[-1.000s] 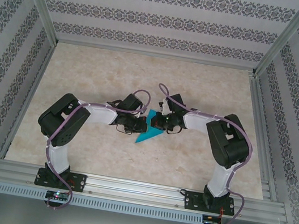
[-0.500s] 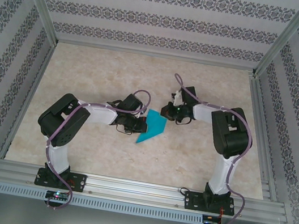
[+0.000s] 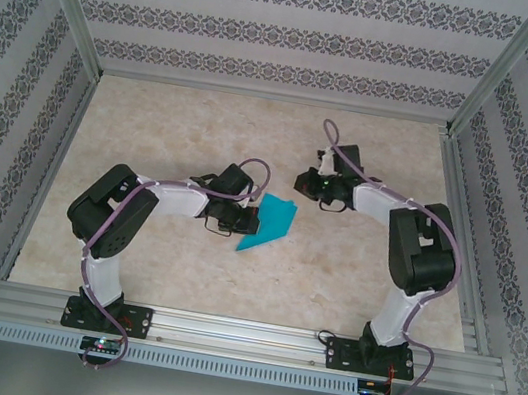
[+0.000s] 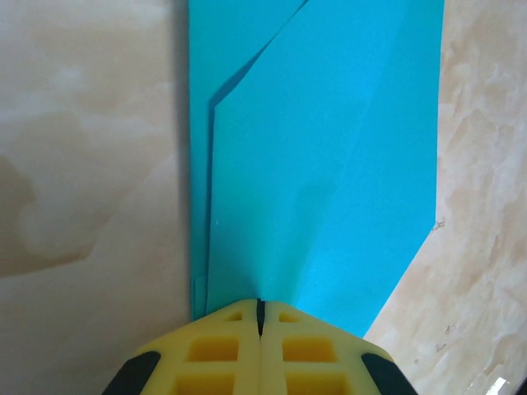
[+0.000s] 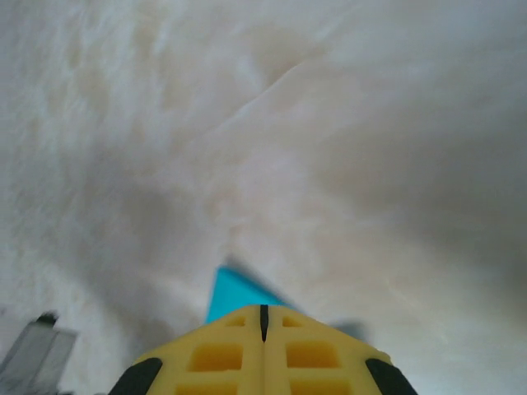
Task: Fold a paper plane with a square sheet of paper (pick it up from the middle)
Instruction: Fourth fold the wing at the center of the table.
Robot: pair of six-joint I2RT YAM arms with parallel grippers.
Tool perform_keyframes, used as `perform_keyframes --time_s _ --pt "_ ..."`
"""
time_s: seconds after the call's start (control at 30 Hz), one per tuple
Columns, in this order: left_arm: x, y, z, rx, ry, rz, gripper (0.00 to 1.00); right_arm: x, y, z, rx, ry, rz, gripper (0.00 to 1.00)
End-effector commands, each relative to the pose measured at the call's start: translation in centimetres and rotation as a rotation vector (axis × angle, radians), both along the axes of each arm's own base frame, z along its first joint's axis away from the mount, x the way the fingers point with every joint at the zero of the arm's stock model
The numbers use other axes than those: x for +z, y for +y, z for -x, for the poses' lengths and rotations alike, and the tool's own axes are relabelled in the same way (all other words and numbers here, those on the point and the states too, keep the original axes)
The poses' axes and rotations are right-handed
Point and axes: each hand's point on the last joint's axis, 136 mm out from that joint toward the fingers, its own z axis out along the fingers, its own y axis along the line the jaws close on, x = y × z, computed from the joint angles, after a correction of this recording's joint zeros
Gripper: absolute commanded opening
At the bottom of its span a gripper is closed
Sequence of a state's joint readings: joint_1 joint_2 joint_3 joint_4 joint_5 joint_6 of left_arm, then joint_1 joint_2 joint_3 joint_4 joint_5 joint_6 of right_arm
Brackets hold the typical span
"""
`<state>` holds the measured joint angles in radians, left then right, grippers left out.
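The teal-blue sheet of paper (image 3: 272, 222) lies flat near the table's middle, folded into layered panels with a point toward the near left. My left gripper (image 3: 248, 221) is shut at its left edge. In the left wrist view the closed yellow fingertips (image 4: 259, 303) rest on the paper (image 4: 329, 164), which passes under them. My right gripper (image 3: 302, 181) hangs shut and empty, off the sheet toward the back right. In the blurred right wrist view one corner of the paper (image 5: 235, 298) peeks past the closed tips (image 5: 263, 309).
The marbled table top (image 3: 185, 124) is ringed by patterned walls and aluminium rails, with a front rail (image 3: 242, 331) by the arm bases. The right arm's elbow (image 3: 423, 249) stands at the right side.
My right gripper has lifted off the paper and drawn back toward the far right. The left gripper has stayed on the sheet, which now lies uncovered.
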<state>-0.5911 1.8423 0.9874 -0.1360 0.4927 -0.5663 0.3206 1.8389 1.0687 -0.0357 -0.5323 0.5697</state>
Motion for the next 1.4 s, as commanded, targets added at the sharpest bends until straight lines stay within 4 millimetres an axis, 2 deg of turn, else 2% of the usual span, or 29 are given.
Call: perform_keyframes --time_s 0.0,0.1,0.27,0.57,0.67,0.8,0.87,1.03,1.37 --pt "-3.3 3.6 1.5 -0.019 0.070 -0.167 0.00 -0.8 3.1 2.8 0.062 0.054 -0.045 0.00" --pt "-3.3 3.8 1.4 -0.016 0.072 -0.157 0.00 -1.7 4.5 4.2 0.079 0.092 -0.065 0.00" --pt "-3.1 3.3 1.4 -0.019 0.073 -0.131 0.00 -4.0 5.3 5.7 0.099 0.168 -0.062 0.00" --pt "-2.1 2.8 0.6 -0.001 0.066 -0.108 0.00 -8.1 3.6 7.0 0.048 0.258 0.030 0.00" --pt "0.4 2.1 -0.5 0.027 0.014 -0.054 0.01 -9.3 2.8 7.2 0.029 0.281 0.072 0.00" --pt "4.8 0.6 -2.1 0.084 -0.063 0.074 0.13 -10.4 2.0 7.6 0.011 0.307 0.112 0.00" --pt "5.7 -0.1 -2.5 0.124 -0.066 0.130 0.20 -10.7 1.7 7.7 0.004 0.314 0.128 0.00" --pt "5.0 -1.2 -1.8 0.156 -0.017 0.166 0.22 -11.3 1.3 7.9 -0.008 0.332 0.154 0.00" --pt "0.9 0.4 1.0 0.224 0.127 0.080 0.22 -11.9 1.0 8.3 -0.009 0.358 0.173 0.00"
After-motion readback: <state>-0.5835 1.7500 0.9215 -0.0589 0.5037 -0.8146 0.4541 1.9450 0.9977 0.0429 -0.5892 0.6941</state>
